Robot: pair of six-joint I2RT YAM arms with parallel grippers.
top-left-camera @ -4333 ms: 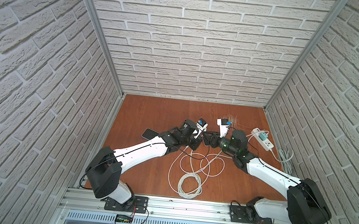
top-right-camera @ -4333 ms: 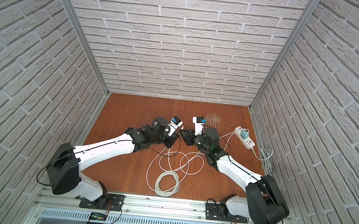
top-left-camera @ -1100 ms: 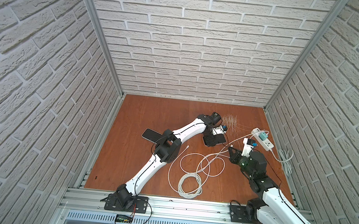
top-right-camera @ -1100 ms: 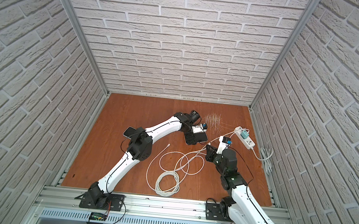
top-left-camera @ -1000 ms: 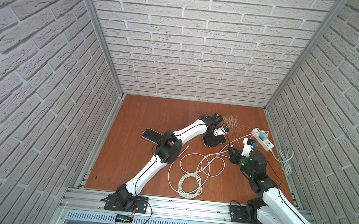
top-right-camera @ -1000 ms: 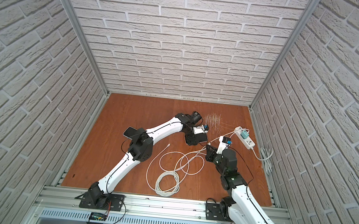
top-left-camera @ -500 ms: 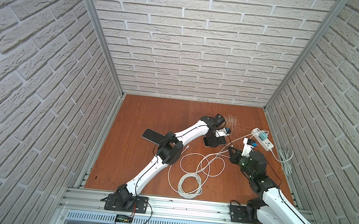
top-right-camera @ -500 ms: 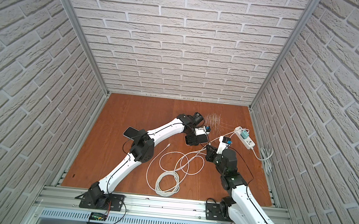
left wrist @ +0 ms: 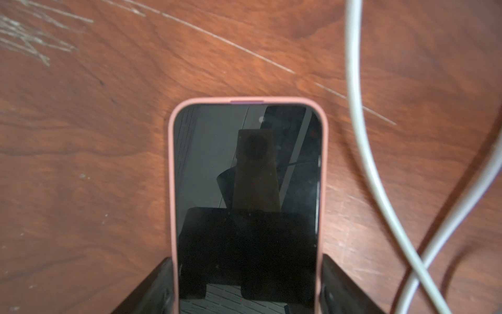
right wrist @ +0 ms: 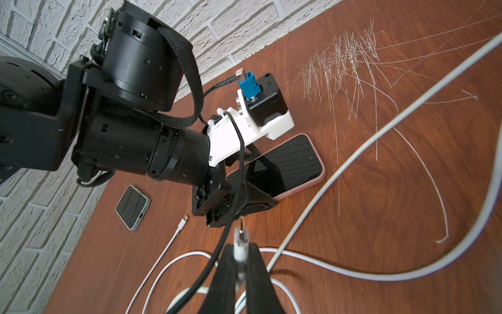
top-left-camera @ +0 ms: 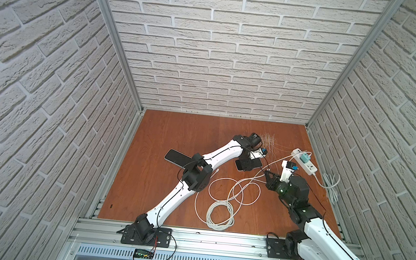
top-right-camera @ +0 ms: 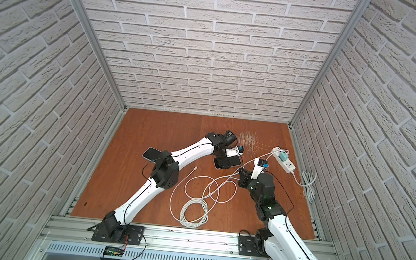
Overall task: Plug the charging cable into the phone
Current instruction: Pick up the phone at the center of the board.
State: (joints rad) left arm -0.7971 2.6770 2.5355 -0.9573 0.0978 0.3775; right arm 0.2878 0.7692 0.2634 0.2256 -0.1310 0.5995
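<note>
while the left fingers [left wrist: 154, 288] stand wide apart, one lies against each long side of the phone [left wrist: 245, 176], so they grip it across its width. the phone lies flat and screen up on the surface [top-left-camera: 175, 133]. it wears a pink case and sits in the far right part of the surface, between the centre and the right edge, just short of a patch of pale scratches [top-left-camera: 269, 138].

the right fingers [right wrist: 220, 280] are pinched tight on the plug [right wrist: 241, 233] of the cable [right wrist: 353, 163], and its metal tip sticks out past their ends. the tip points toward the phone's near end and is apart from it, so the plug is not in the phone. the left arm [right wrist: 135, 152] hides that end in the right wrist view.

white cable leads from a teal charger [top-left-camera: 303, 158] in a white strip [top-left-camera: 310, 166] by the right edge. which strand joins the plug i cannot tell. a coil [top-left-camera: 220, 210] lies near the front edge. a second phone [top-left-camera: 175, 156] lies toward the left edge, well apart.
</note>
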